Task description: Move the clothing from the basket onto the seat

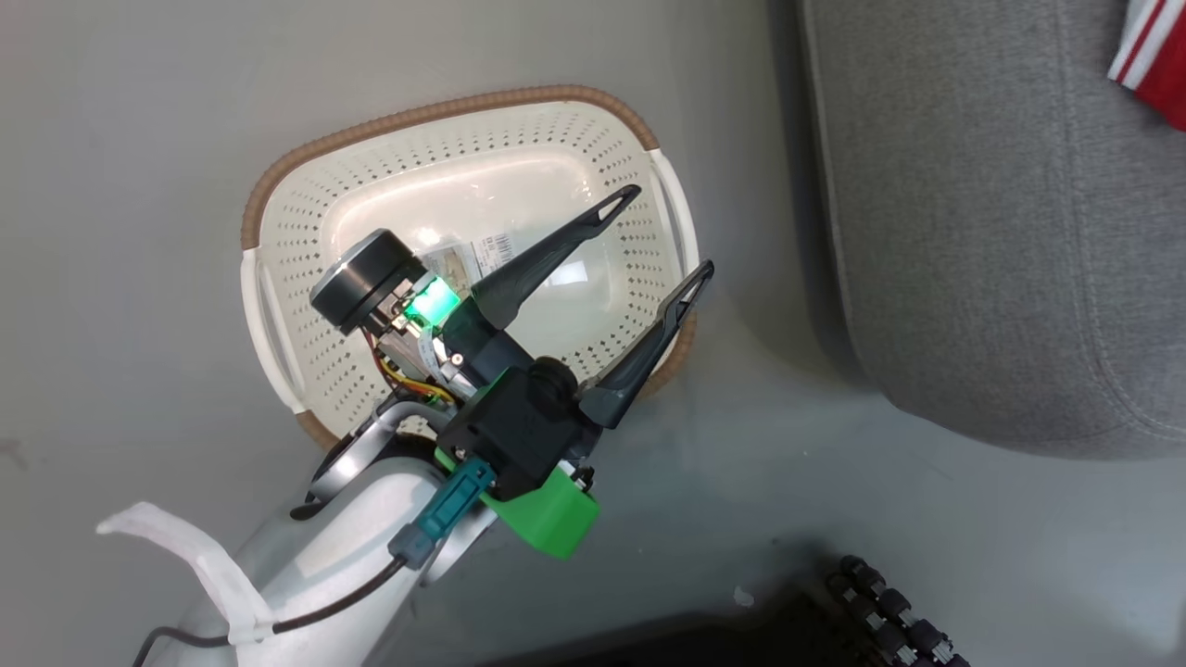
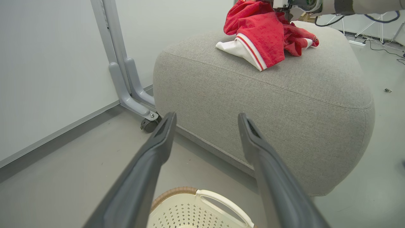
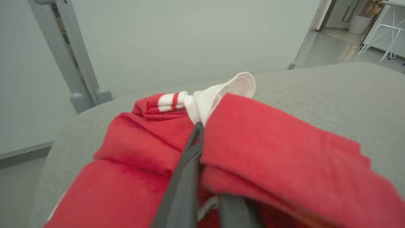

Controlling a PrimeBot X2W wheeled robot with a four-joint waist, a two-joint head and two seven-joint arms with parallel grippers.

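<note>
Red clothing (image 3: 253, 152) on the grey seat (image 2: 269, 110) was clamped in the right hand (image 3: 197, 152); left hand (image 1: 672, 232) gaped wide over the basket (image 1: 445, 106).

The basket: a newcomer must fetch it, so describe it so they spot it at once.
Find the big grey sofa cushion; on the pale floor near its rounded corner stands the basket. It is cream perforated plastic with a brown woven-look rim and white handles, unlike the red clothing up on the cushion.

The clothing (image 2: 259, 41) lies on the seat (image 2: 284, 104), right of the basket (image 1: 445, 106).
</note>
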